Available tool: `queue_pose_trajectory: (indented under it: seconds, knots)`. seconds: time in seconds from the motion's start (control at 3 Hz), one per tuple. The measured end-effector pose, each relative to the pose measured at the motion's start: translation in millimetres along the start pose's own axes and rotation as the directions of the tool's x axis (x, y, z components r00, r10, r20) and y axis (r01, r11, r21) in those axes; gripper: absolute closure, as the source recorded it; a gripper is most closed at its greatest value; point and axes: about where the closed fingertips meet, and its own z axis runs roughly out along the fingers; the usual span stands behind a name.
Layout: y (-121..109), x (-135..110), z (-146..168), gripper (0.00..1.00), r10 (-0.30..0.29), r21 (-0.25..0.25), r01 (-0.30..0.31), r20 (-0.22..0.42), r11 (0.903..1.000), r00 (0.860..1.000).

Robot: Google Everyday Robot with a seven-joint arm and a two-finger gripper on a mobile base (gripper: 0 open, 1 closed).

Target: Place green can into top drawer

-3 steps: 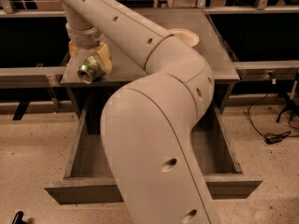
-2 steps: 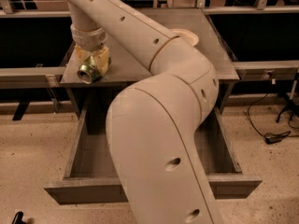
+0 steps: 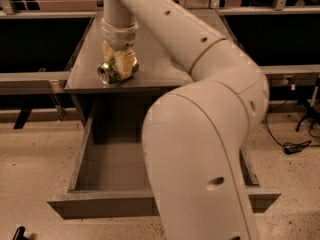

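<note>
Above the back-left corner of the top drawer (image 3: 107, 166), the claw (image 3: 120, 65) hangs straight down from the wrist over the front-left edge of the surface (image 3: 160, 64) that caps the cabinet. Its pale fingers (image 3: 129, 61) are closed around the green can (image 3: 110, 73), one either side of the label. The can lies on its side directly beneath the claw. Its long axis is roughly level and points toward the drawer's front-left, so a shiny silver end faces outward. The fingers cross that axis and pinch the body rather than the ends. Whether the can rests on the surface or is raised just clear of it, I cannot tell.

The drawer is pulled well out, and its grey floor is bare where it shows on the left. The robot's bulky arm (image 3: 200, 144) hides the drawer's middle and right, along with part of the front panel.

The coming move seems to turn on one relation: the drawer's open space lies forward of and below the can. The claw probably has to carry the can out past the surface's front edge, then lower it over the drawer's left half. With the can lying level, it could roll toward a drawer wall once let go.
</note>
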Motion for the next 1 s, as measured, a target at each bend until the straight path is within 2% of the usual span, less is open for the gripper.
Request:
queue_pose_trajectory:
  seconds: [0.33,0.67,1.0]
  knots:
    - [34.3,21.7,-17.1,1.00,0.224,0.007,-0.224,-0.026,0.9746,0.974]
    - [88.4,48.0,-14.1,1.00,0.441,-0.004,-0.442,-0.072,0.8969,0.895]
    - [141.6,61.4,-13.2,1.00,0.615,0.022,-0.618,-0.123,0.7861,0.779]
